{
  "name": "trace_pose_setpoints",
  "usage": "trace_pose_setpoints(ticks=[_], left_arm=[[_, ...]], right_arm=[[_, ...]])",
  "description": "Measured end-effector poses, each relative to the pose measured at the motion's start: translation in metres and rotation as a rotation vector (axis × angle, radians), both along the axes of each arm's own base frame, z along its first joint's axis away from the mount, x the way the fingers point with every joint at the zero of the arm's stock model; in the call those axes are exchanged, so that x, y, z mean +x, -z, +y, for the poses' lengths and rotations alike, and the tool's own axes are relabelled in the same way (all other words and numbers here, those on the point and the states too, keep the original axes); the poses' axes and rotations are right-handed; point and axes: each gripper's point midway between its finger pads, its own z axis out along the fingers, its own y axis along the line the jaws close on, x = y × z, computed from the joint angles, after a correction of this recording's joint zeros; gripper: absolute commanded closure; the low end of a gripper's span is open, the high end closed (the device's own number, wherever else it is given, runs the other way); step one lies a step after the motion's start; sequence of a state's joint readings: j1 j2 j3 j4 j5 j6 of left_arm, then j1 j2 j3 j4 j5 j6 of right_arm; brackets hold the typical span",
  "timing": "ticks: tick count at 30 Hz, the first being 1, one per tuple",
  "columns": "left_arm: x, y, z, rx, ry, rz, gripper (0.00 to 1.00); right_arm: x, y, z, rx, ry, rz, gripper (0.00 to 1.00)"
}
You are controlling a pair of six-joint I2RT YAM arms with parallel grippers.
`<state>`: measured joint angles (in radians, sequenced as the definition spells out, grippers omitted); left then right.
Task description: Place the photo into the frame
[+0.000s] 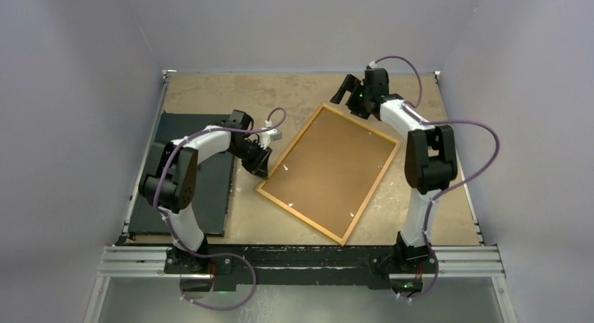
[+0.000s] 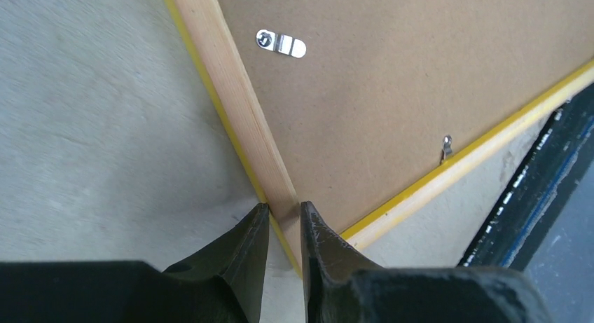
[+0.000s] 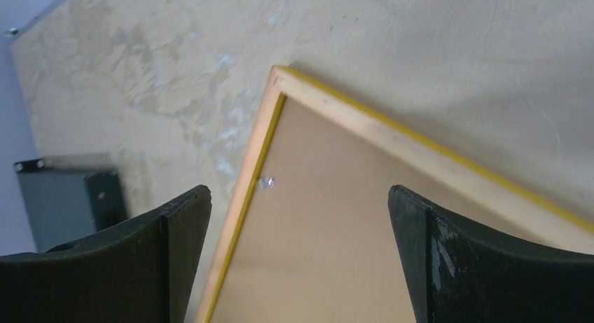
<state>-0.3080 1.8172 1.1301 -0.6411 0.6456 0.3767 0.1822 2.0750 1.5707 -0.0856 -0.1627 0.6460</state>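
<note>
I see the frame [image 1: 328, 172] face down on the surface [image 1: 231, 92], brown backing up, long axis diagonal from near-left to far-right. My left fingers [image 2: 323, 246] clench its rail near the left corner; my right fingers [image 3: 175, 228] hang spread wide above the far corner.

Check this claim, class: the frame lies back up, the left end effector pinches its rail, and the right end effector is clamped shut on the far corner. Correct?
Not quite. The right end effector is open, spread wide above a corner of the frame, as the right wrist view shows. The left end effector does pinch the frame, which lies back up.
</note>
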Motion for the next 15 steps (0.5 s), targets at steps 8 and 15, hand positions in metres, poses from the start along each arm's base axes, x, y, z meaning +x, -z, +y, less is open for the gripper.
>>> trace_pose_setpoints(ticks=[8,15], left_arm=[[-0.012,-0.009,-0.004,-0.048,-0.015,0.022,0.63],[0.008,-0.033,-0.01,-0.075,-0.026,-0.019,0.61]], right_arm=[[-0.07,-0.059,0.036,0.018,-0.101,-0.123,0.01],[-0.153,0.008,0.097,0.012,-0.301,0.037,0.07]])
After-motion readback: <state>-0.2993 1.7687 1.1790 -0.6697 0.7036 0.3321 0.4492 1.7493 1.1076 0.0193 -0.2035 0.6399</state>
